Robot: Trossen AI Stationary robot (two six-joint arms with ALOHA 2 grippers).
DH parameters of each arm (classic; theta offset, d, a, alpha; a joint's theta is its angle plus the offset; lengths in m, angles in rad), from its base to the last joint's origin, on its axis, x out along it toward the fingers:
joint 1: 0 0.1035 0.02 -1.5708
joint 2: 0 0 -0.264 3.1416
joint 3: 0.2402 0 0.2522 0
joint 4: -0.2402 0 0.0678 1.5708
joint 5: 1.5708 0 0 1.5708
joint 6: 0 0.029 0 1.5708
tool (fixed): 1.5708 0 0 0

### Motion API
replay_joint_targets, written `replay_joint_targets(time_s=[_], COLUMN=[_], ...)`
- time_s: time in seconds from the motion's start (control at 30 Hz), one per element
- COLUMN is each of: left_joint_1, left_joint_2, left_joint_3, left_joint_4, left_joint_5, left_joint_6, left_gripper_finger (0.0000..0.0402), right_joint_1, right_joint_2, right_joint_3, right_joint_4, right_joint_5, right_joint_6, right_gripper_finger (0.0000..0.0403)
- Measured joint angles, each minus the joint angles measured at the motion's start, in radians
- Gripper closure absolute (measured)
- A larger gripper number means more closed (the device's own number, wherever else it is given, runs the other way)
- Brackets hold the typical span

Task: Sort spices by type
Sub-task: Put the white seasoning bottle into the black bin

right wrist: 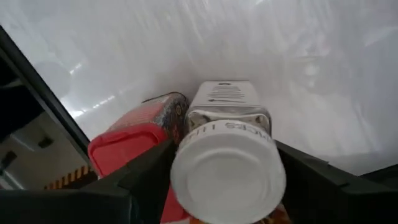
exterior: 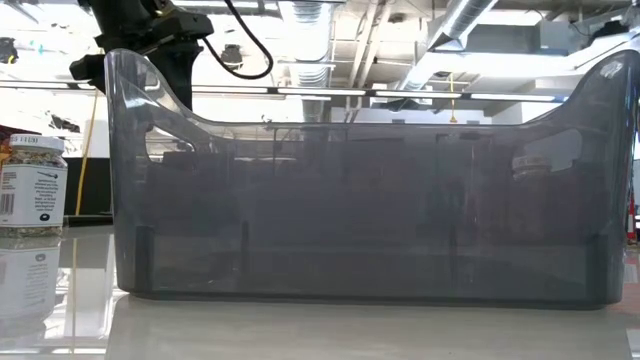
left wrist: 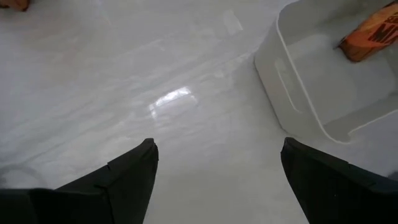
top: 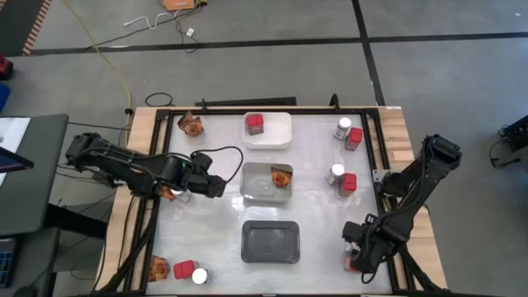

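Jar btwn right gripper fingers.

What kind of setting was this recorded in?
Probably an industrial lab or workshop: exposed ceiling ducts and strip lights, a grey concrete floor with a loose cable beside the table.

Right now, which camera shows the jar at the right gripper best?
The right wrist view: the jar fills it, white lid and label plain, between the right gripper fingers. The high view hides it almost wholly under the arm. The low and left wrist views miss it.
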Motion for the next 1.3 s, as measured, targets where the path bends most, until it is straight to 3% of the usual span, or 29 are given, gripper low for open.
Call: replay_joint_targets(time_s=[0.2, 0.37, 0.73, 1.03, 1.17, 1.3], left_joint_1=[0.000, 0.000, -0.026, -0.089, -0.167, -0.259], left_joint_2=[0.000, 0.000, 0.000, 0.000, -0.007, -0.058], left_joint_3=[0.000, 0.000, 0.015, 0.044, 0.044, 0.020], left_joint_4=[0.001, 0.002, 0.002, 0.000, -0.002, -0.001], left_joint_5=[0.003, 0.003, 0.004, 0.004, -0.028, -0.074], left_joint_6=[0.003, 0.003, 0.063, 0.276, 0.363, 0.349], left_gripper_finger=[0.0077, 0.0077, 0.0077, 0.0077, 0.0077, 0.0077], right_joint_1=[0.000, -0.002, -0.058, -0.180, -0.243, -0.303], right_joint_2=[0.001, 0.002, -0.054, -0.087, -0.020, 0.110], right_joint_3=[-0.012, -0.012, 0.024, 0.235, 0.383, 0.577], right_joint_4=[-0.010, -0.014, -0.139, -0.335, -0.399, -0.436], right_joint_5=[0.000, 0.000, 0.040, 0.112, 0.142, 0.164], right_joint_6=[0.006, -0.037, -0.093, -0.120, -0.182, -0.277], right_gripper_finger=[0.0129, 0.0181, 0.0183, 0.0183, 0.0183, 0.0183])
